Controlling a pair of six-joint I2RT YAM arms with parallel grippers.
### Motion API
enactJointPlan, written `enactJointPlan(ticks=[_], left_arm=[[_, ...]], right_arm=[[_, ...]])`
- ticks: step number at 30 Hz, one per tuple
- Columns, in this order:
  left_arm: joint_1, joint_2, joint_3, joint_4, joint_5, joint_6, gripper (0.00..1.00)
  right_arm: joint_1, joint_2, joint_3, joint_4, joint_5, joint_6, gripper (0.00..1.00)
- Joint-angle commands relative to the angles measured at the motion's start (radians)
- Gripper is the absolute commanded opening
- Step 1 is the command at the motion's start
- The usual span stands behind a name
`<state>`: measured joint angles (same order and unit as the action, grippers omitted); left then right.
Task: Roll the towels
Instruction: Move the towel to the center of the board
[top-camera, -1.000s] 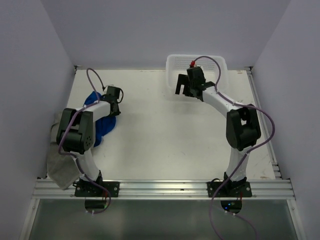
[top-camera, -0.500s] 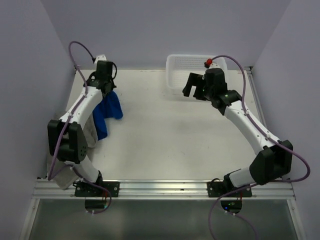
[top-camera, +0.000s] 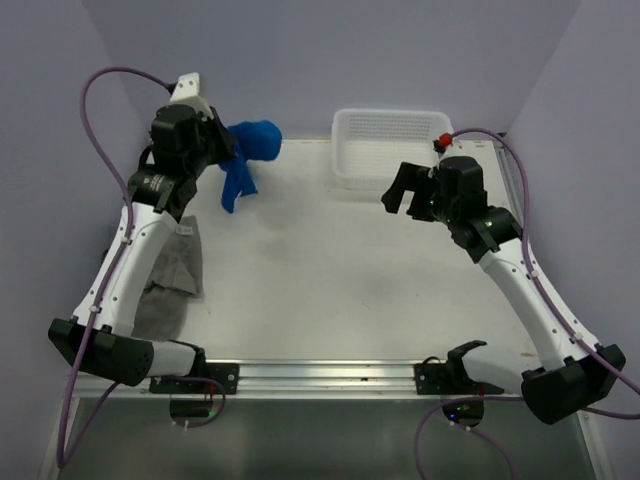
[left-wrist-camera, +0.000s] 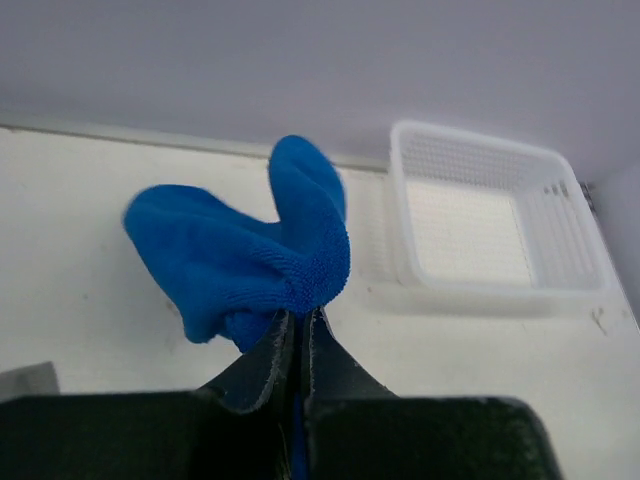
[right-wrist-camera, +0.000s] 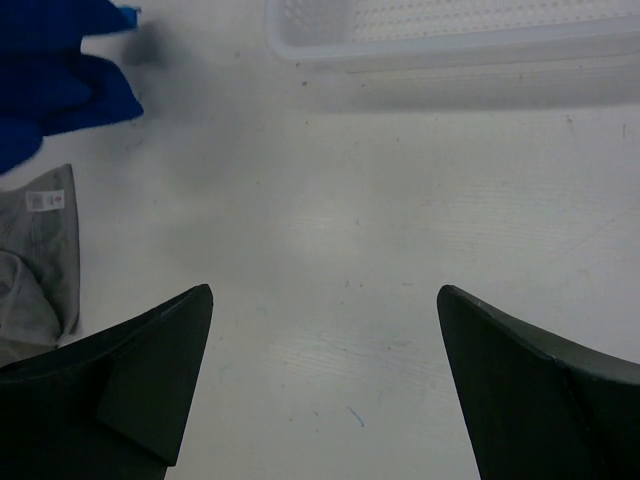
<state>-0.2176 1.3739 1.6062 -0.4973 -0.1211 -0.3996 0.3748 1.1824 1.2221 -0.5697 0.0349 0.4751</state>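
My left gripper (top-camera: 226, 152) is shut on the blue towel (top-camera: 246, 156) and holds it bunched in the air above the table's far left; the towel hangs from the fingertips in the left wrist view (left-wrist-camera: 250, 260), and the gripper (left-wrist-camera: 301, 314) pinches its edge. The blue towel also shows at the top left of the right wrist view (right-wrist-camera: 55, 70). The grey towel (top-camera: 172, 275) with a small white tag lies crumpled at the table's left edge, also in the right wrist view (right-wrist-camera: 35, 260). My right gripper (top-camera: 408, 190) is open and empty above the table, near the basket; its jaws (right-wrist-camera: 325, 290) stand wide apart.
A white perforated plastic basket (top-camera: 392, 135) stands at the back of the table, right of the blue towel; it also shows in the left wrist view (left-wrist-camera: 490, 225) and the right wrist view (right-wrist-camera: 450, 30). Walls enclose the table on three sides.
My left gripper has lifted the blue towel off the table and carried it up and towards the back. The right arm has swung right and nearer, staying open.
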Motion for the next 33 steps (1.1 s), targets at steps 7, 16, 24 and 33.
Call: enactJointPlan(ticks=[7, 16, 24, 33], left_arm=[[-0.290, -0.147, -0.371, 0.184, 0.201, -0.093, 0.00], [-0.555, -0.069, -0.506, 0.319, 0.156, -0.068, 0.00], [-0.735, 0.206, -0.320, 0.382, 0.166, -0.041, 0.24], [-0.775, 0.266, -0.251, 0.348, 0.126, 0.014, 0.82]], right_arm=[[0.003, -0.214, -0.082, -0.104, 0.074, 0.010, 0.99], [0.001, -0.329, -0.173, -0.182, 0.154, 0.026, 0.99], [0.000, -0.394, -0.184, -0.232, 0.263, 0.062, 0.99], [0.000, -0.483, -0.231, -0.233, 0.283, 0.092, 0.99]])
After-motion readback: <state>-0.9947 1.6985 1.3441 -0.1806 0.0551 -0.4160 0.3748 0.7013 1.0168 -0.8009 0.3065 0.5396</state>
